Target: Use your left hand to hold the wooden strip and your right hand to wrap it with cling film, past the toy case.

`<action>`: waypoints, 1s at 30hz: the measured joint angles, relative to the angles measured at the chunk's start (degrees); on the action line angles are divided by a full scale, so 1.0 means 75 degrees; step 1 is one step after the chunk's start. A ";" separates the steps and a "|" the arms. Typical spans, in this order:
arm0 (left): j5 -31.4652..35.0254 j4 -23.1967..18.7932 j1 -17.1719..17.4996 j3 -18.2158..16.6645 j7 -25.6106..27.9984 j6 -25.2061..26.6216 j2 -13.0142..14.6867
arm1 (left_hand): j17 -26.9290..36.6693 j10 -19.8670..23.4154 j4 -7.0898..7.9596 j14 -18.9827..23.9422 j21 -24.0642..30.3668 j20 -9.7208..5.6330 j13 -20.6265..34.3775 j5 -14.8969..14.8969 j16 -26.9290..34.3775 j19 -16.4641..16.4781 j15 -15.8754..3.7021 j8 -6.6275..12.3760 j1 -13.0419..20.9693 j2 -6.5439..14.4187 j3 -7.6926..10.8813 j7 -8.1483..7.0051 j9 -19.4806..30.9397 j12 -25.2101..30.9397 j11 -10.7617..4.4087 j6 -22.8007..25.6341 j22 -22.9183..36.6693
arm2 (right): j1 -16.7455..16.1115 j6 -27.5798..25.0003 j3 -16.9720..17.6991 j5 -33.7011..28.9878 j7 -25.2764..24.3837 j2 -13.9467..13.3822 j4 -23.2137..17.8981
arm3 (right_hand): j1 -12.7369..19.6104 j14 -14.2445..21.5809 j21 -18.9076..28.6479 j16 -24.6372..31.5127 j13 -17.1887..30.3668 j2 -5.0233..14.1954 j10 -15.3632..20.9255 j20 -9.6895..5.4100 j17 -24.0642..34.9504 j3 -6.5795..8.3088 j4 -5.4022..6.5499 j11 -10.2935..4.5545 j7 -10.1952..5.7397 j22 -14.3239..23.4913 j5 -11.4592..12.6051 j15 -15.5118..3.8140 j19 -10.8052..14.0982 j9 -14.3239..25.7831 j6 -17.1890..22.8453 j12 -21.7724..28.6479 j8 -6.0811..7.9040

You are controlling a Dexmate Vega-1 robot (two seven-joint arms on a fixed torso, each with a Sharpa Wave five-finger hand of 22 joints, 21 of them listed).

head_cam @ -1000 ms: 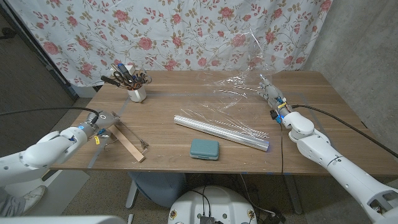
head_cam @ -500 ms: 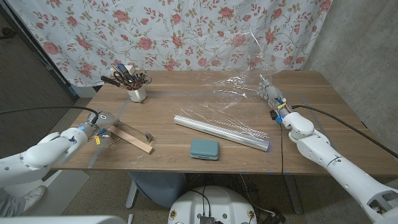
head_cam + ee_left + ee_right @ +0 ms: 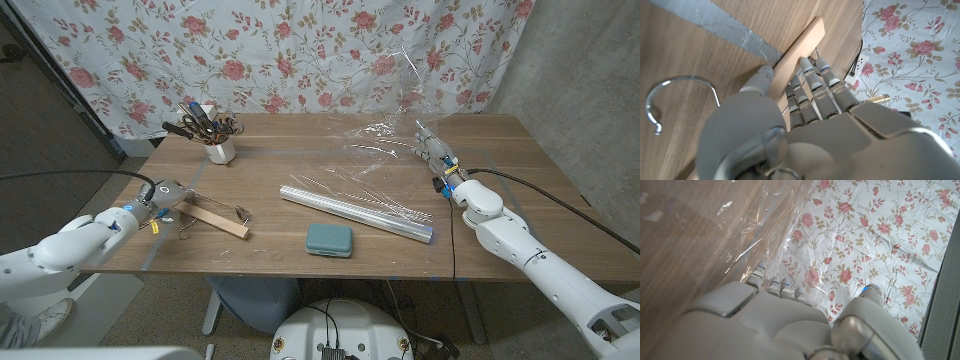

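The wooden strip (image 3: pixel 799 46) vanishes under the left hand (image 3: pixel 790 125); its gripped end is hidden.

Both arms are clad in smooth white rounded shells, each trailed by a black cable. The left robot hand (image 3: pixel 165 193) is grey with segmented metallic fingers (image 3: pixel 812 85) tipped in pale pads. The right robot hand (image 3: pixel 437 152) is pale grey, with small blue and yellow markings at its wrist.
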 measured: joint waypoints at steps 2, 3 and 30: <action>-0.0102 -0.0014 0.0032 0.0000 0.0147 -0.0058 0.0044 | 0.0042 -0.0168 0.0044 -0.0149 0.0000 0.0013 0.0000 0.0002 -0.0031 -0.0013 -0.0068 -0.0055 -0.0051 -0.0007 -0.0062 -0.0041 -0.0002 -0.0071 -0.0010 -0.0157 0.0000 | -0.0004 -0.0002 0.0000 0.0000 -0.0003 -0.0003 -0.0017 | 0.0000 0.0000 0.0000 0.0000 0.0000 0.0000 0.0000 0.0000 0.0000 0.0000 0.0000 0.0000 0.0000 0.0000 0.0000 0.0000 0.0000 0.0000 0.0000 0.0000 0.0000; -0.0125 -0.0014 0.0035 0.0000 0.0182 -0.0069 0.0048 | 0.0049 -0.0242 0.0063 -0.0176 0.0000 0.0028 0.0000 0.0014 -0.0034 -0.0028 -0.0042 -0.0084 -0.0068 -0.0011 -0.0082 -0.0074 -0.0010 -0.0101 -0.0016 -0.0203 0.0000 | -0.0013 -0.0004 0.0000 0.0000 -0.0005 -0.0006 -0.0037 | 0.0000 0.0000 0.0000 0.0000 0.0000 0.0000 0.0000 0.0000 0.0000 0.0000 0.0000 0.0000 0.0000 0.0000 0.0000 0.0000 0.0000 0.0000 0.0000 0.0000 0.0000; -0.1175 0.0227 0.0414 -0.0080 0.2613 -0.0782 0.0300 | 0.1001 -0.0241 -0.0042 -0.0551 -0.0088 0.0250 0.0289 0.0005 0.0395 -0.0618 -0.0077 -0.0370 0.0011 -0.0040 -0.0524 -0.0086 -0.0196 0.0218 -0.0016 -0.0705 0.0142 | -0.0130 -0.0022 0.0045 0.0030 -0.0042 -0.0067 -0.0157 | 0.0000 0.0000 0.0000 0.0000 0.0000 0.0000 -0.0027 0.0000 0.0000 0.0000 0.0000 -0.0026 0.0000 0.0000 0.0000 0.0000 0.0000 0.0000 0.0000 0.0000 0.0000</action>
